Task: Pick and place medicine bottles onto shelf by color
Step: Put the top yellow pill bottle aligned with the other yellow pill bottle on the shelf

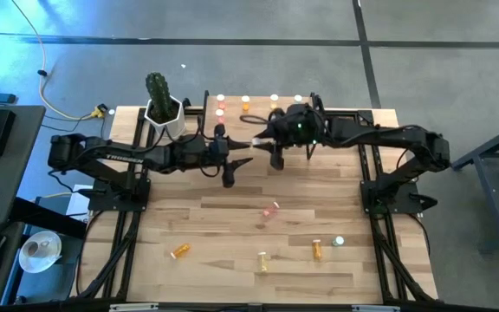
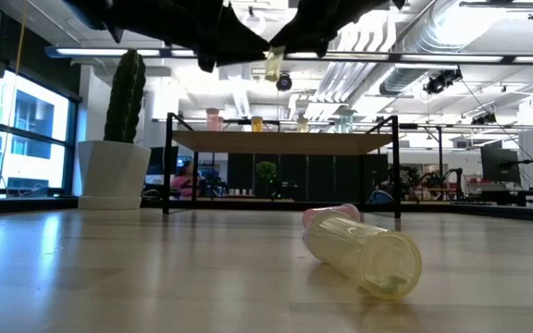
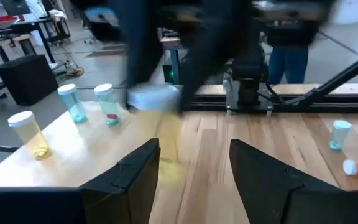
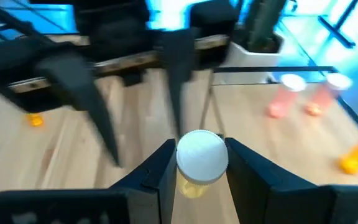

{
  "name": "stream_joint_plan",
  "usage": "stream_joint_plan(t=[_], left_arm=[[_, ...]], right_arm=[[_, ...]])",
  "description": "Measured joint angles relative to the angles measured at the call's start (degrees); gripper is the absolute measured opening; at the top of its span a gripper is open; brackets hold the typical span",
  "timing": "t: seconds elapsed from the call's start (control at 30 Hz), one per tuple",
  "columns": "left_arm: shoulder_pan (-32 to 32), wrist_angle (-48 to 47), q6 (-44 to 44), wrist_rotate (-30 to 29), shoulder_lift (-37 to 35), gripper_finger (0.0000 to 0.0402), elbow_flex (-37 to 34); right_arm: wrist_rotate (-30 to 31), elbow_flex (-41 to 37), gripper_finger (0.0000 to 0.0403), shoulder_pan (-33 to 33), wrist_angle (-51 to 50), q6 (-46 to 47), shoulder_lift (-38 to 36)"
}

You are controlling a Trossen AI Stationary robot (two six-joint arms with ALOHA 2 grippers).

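Observation:
My right gripper [image 4: 201, 165] is shut on a pale yellow bottle with a white cap [image 4: 201, 155], high above the table's far middle [image 1: 256, 140]. In the low view the bottle [image 2: 274, 65] shows in front of and above the shelf [image 2: 280, 141]. My left gripper [image 3: 194, 168] is open and empty, tip to tip with the right one [image 1: 243, 146]. Several bottles stand on the shelf: pink [image 2: 214, 118], orange [image 2: 257, 122], yellow [image 2: 302, 122], pale green [image 2: 345, 118]. My right gripper pinches the yellow bottle between its two fingers, one on each side of the body just under the white cap [image 4: 201, 151]. The cap faces the wrist camera. The bottle is lifted clear of the table and of the shelf.
Loose bottles lie on the near half of the table: pink [image 1: 271, 209], orange [image 1: 180, 250], yellow [image 1: 262, 259], orange [image 1: 317, 249]; a pale green one [image 1: 339, 242] stands upright. A cactus in a white pot [image 1: 163, 108] stands left of the shelf.

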Motion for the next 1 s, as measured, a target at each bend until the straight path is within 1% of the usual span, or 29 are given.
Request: stream_joint_plan(t=[0.17,0.4,0.57,0.63,0.73,0.83,1.0], left_arm=[[-0.1,-0.6,-0.4,-1.6,-1.2,0.0186,0.0],[-0.2,-1.4,-0.4,-1.6,-1.7,0.0186,0.0],[-0.1,-2.1,-0.4,-1.7,-1.7,0.0186,0.0],[-0.2,-2.1,-0.3,-1.8,-1.7,0.0186,0.0],[-0.2,-2.1,-0.3,-1.8,-1.7,0.0186,0.0],[-0.2,-2.1,-0.3,-1.8,-1.7,0.0186,0.0],[-0.2,-2.0,-0.3,-1.8,-1.7,0.0186,0.0]], right_arm=[[0.1,5.3,0.0108,-2.0,-6.8,-0.3,-0.1],[0.1,13.1,0.0108,-4.8,-14.8,-2.8,-0.1],[4.9,16.7,0.0108,-6.6,-17.3,-4.7,-2.0],[5.1,16.8,0.0108,-7.6,-17.2,-5.4,-3.3],[5.0,14.9,0.0108,-9.5,-16.2,-6.3,-5.8],[4.2,8.8,0.0108,-12.4,-10.9,-5.0,-7.2],[3.3,-0.8,0.0108,-16.9,-1.6,-1.8,-6.9]])
